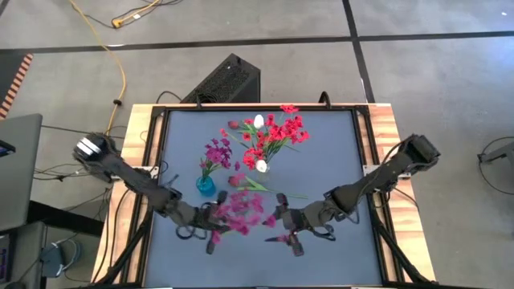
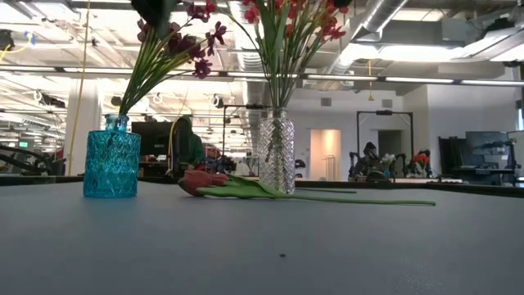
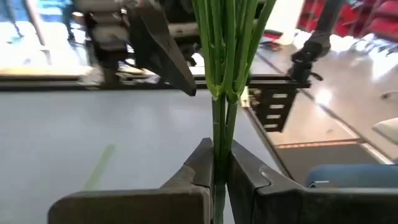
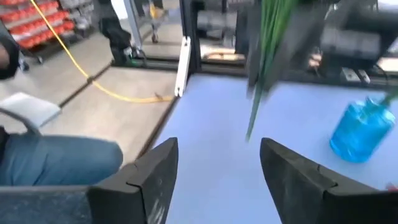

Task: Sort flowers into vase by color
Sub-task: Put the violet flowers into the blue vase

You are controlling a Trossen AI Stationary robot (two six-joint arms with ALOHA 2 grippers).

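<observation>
Blue vase (image 2: 111,164) faceted glossy glass; clear vase (image 2: 277,153) cut glass; table (image 2: 262,246) matt.

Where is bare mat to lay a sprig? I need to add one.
Free: the mat's far-left corner and the right strip beside the clear vase. Crowded: around the blue vase, the lying tulips, and both grippers near the front edge.

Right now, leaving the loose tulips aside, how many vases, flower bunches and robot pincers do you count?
Vases: 2, the blue vase and the clear vase.
Flower bunches: 3, the purple bunch in the blue vase, the red bunch in the clear one, the magenta bunch in the left pincer.
Pincers: 2, left shut, the right pincer open.
Total: 7.
</observation>
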